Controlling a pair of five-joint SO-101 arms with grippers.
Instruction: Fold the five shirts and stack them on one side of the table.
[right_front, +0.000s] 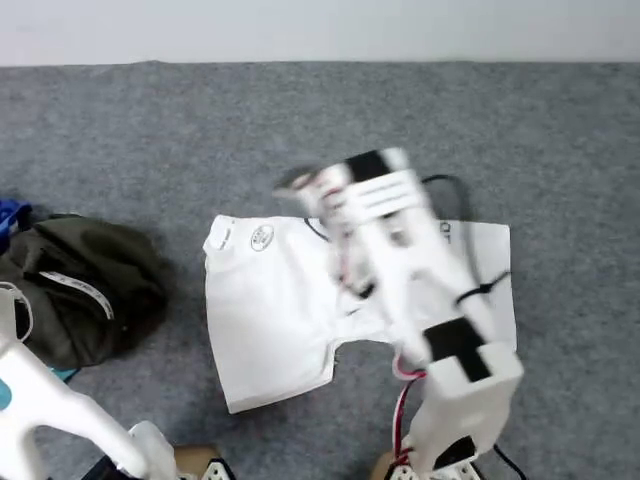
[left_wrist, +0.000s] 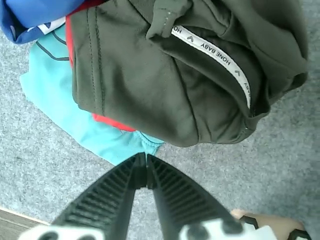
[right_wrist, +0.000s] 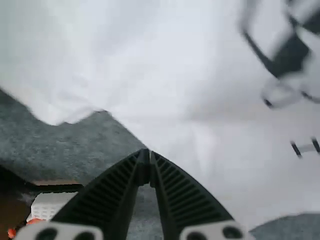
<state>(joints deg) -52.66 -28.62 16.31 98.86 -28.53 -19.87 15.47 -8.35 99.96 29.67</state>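
You have no shirt fully folded yet, I judge: the white cotton shirt (right_front: 270, 310) lies folded in half on the grey carpeted table (right_front: 500, 130), and the crumpled dark olive shirt (left_wrist: 165, 85) tops a heap of coloured shirts (left_wrist: 50, 95) near your left hand (left_wrist: 146, 172). It is closed, empty; your right hand (right_wrist: 149, 160) is closed on the white shirt's edge.

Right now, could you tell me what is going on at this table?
The right gripper, shut, is over the white shirt, which lies folded in half mid-table on the grey mat. The left gripper, also shut, hangs beside a loose pile: an olive shirt over a red shirt and a teal shirt, a blue shirt at its edge.
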